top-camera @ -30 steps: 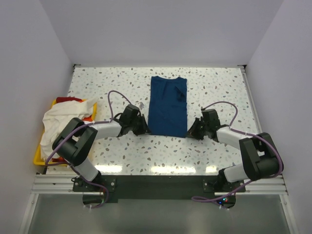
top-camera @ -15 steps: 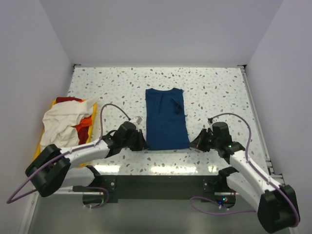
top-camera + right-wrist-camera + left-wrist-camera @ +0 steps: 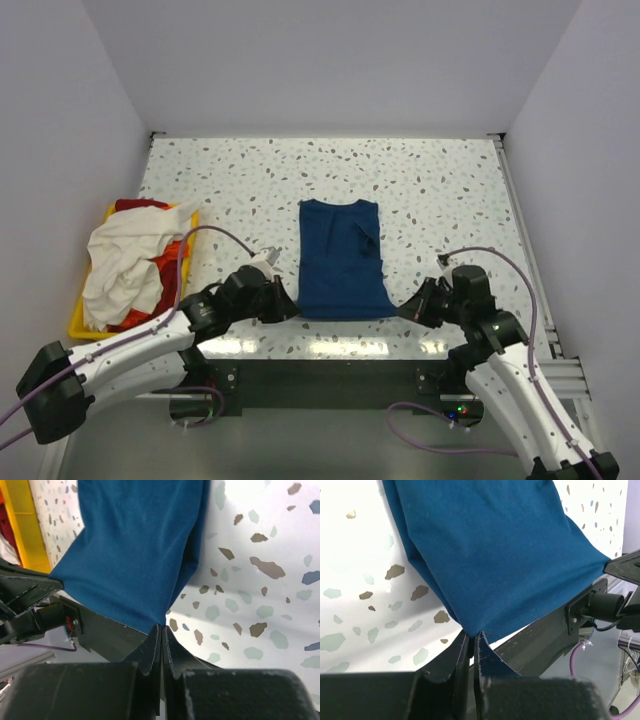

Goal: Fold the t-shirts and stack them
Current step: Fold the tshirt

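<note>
The speckled table (image 3: pixel 450 190) is carrying the navy blue t-shirt (image 3: pixel 340 255), spread near its front edge. The left gripper (image 3: pixel 290 310) is pinching the shirt's near left corner. The right gripper (image 3: pixel 408 311), jaws tightly closed, is clamping the near right corner.

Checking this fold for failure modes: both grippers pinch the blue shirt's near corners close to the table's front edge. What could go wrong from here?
1. Each grip is only a tip pinch. The left gripper and right gripper hold just the corner points of the blue shirt, so either corner may slip out under tension.
2. The near hem lies close to the front edge of the table. A pull toward the bases could drape it over the edge.
</note>
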